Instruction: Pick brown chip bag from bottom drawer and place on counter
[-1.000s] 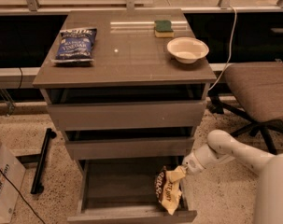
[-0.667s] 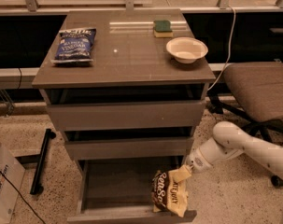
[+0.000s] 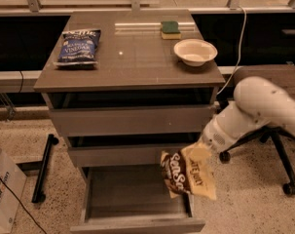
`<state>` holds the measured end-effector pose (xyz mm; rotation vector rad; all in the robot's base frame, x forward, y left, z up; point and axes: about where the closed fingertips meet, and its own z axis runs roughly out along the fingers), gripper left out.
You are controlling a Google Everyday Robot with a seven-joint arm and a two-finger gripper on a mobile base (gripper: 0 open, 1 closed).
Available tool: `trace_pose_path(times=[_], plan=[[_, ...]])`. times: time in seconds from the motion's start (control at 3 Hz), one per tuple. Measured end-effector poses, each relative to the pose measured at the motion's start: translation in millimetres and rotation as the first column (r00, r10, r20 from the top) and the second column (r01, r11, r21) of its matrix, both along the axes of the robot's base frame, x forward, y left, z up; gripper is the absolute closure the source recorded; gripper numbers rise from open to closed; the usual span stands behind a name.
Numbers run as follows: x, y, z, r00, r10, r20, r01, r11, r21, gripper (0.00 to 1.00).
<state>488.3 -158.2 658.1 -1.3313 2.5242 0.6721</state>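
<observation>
Far up-left of the gripper [image 3: 198, 153], a blue vinegar chip bag [image 3: 79, 45] lies on the flat grey-brown counter [image 3: 132, 65], whose middle is bare. Below-left gapes the deep grey bottom drawer [image 3: 137, 225]. The crinkly brown-and-cream chip bag [image 3: 186, 175] hangs just under the gripper, pinched at its top and out of the drawer. Raising it past the counter edge and placing it remain. A cream bowl [image 3: 194, 51] sits above.

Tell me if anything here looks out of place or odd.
Only the brown chip bag: it hangs tilted in the air over the right side of the open bottom drawer, pinched at its top by the gripper. On the counter, the blue bag, sponge and bowl sit tidy; nothing spilled.
</observation>
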Motion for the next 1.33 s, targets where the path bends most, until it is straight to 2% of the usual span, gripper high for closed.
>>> trace_pose_path(times=[0.33, 0.67, 1.0, 1.33], plan=[[26.7, 4.9, 123.7, 0.9717, 0.047, 0.232, -0.025, 0.995, -0.096, 1.00], [47.1, 17.6, 259.5, 0.8927, 0.095, 0.441, -0.018, 0.984, -0.175, 1.00], [55.3, 20.5, 293.5, 0.8630, 0.082, 0.499, -0.005, 0.988, -0.155, 1.00], [55.4, 20.6, 293.6, 0.8628, 0.082, 0.499, -0.005, 0.988, -0.155, 1.00]])
